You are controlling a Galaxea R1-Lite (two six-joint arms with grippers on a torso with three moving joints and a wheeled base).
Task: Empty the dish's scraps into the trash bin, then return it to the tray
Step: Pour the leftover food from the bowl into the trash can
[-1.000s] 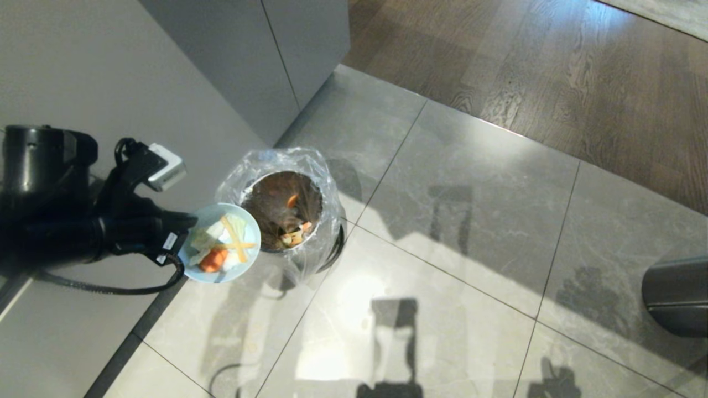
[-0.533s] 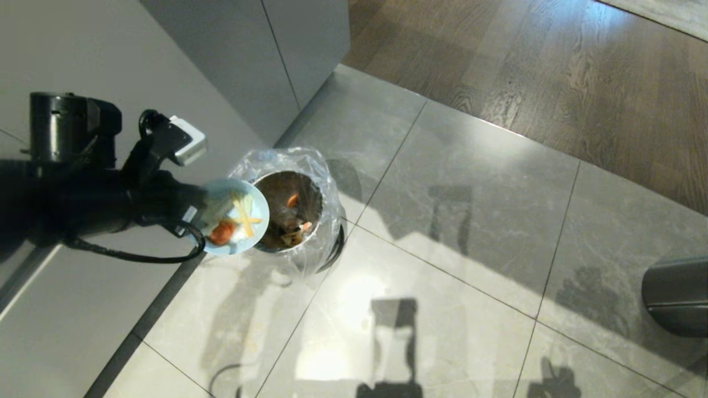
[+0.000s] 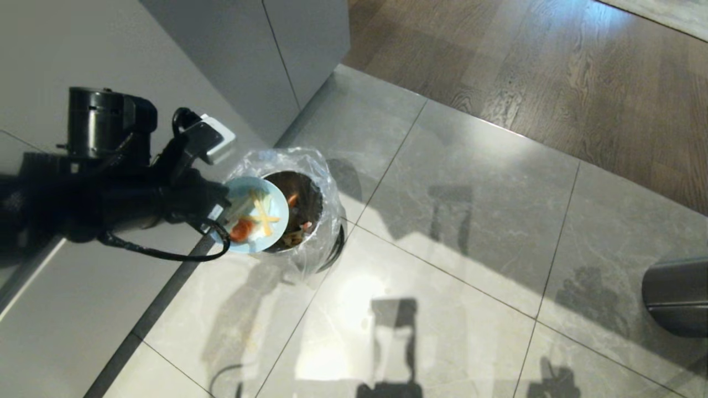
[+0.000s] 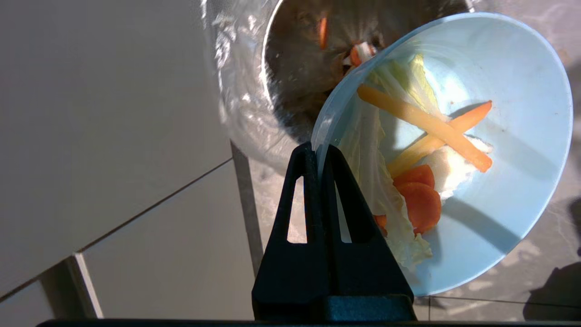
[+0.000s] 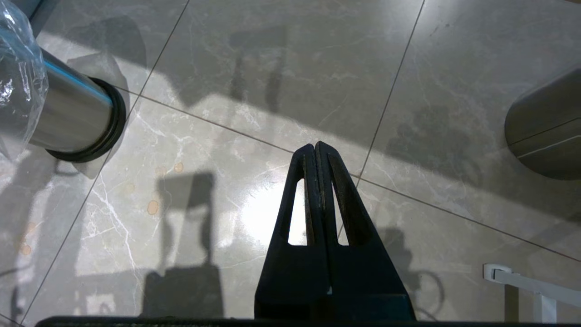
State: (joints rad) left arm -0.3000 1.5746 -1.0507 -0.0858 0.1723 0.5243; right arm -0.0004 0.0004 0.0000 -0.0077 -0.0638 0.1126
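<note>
The trash bin [image 3: 293, 213] stands on the floor tiles [image 3: 453, 232], its mouth partly covered at nine o'clock by the dish [image 3: 255, 214] that the left gripper [image 4: 320, 152] pinches by the rim. From twelve round to five o'clock the mouth is uncovered. A grey cabinet [image 3: 260, 61] rises close at eleven o'clock of the bin (its side nearly meets the liner). A dark cylinder [image 3: 676, 296] stands well apart at four o'clock, with bare tiles between.

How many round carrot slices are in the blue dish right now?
2, overlapping beside the cabbage leaf, low in the dish near the left gripper: one, another. More may hide under the leaf.
</note>
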